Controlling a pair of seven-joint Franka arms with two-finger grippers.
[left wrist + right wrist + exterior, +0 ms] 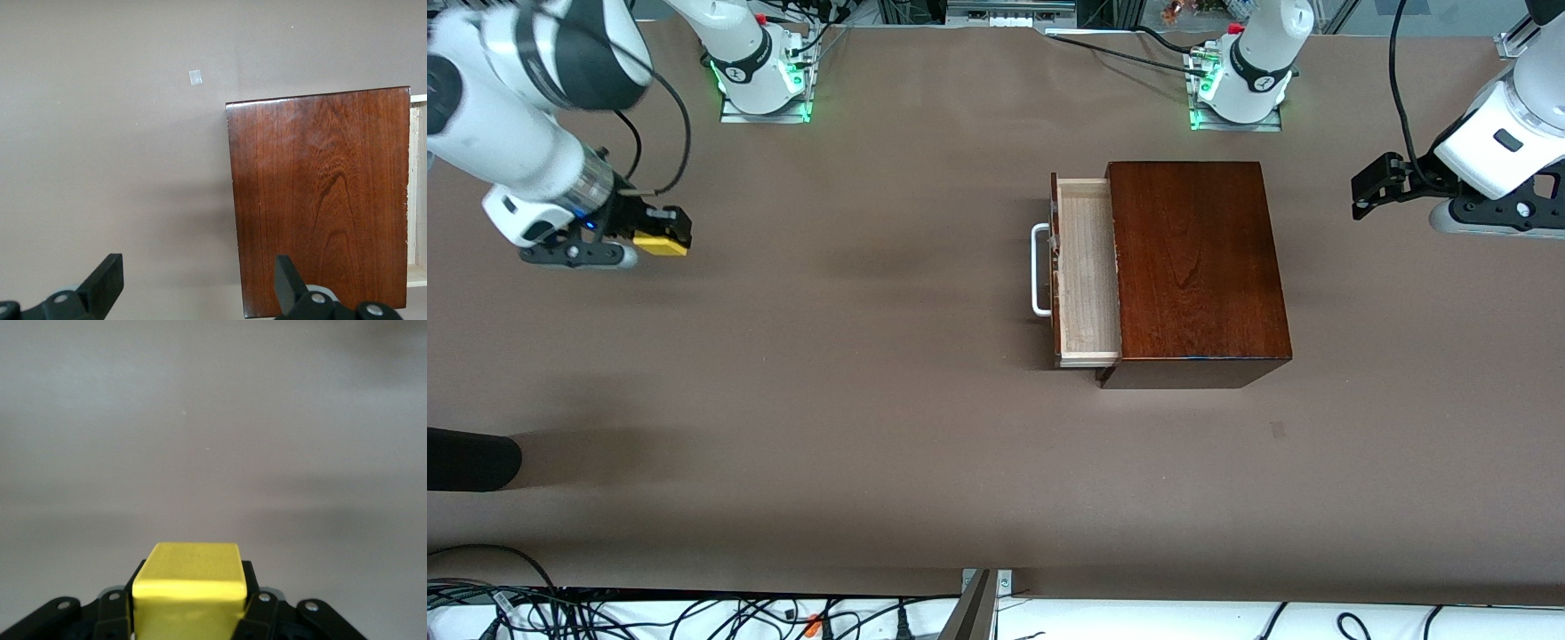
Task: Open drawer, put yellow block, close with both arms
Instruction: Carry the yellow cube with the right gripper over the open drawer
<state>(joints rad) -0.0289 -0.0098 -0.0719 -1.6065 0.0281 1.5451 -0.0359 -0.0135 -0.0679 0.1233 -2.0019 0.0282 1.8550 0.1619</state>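
Note:
My right gripper [662, 233] is shut on the yellow block [660, 243] at the right arm's end of the table, high over the brown surface. In the right wrist view the yellow block [189, 577] sits squeezed between the black fingers [261, 613]. The drawer [1087, 271] stands pulled out of the dark wooden box [1196, 267], its pale tray empty and its white handle [1040, 269] facing the right arm's end. My left gripper [1371, 188] hangs open over the table at the left arm's end, waiting. In its wrist view its fingers [105, 283] stand wide apart above the box [320, 200].
A small pale square mark [1278, 430] lies on the table, nearer the front camera than the box. A black rounded object [471, 460] juts in at the right arm's end. Cables [694, 618] run along the table's near edge. Bare brown table lies between the block and the drawer.

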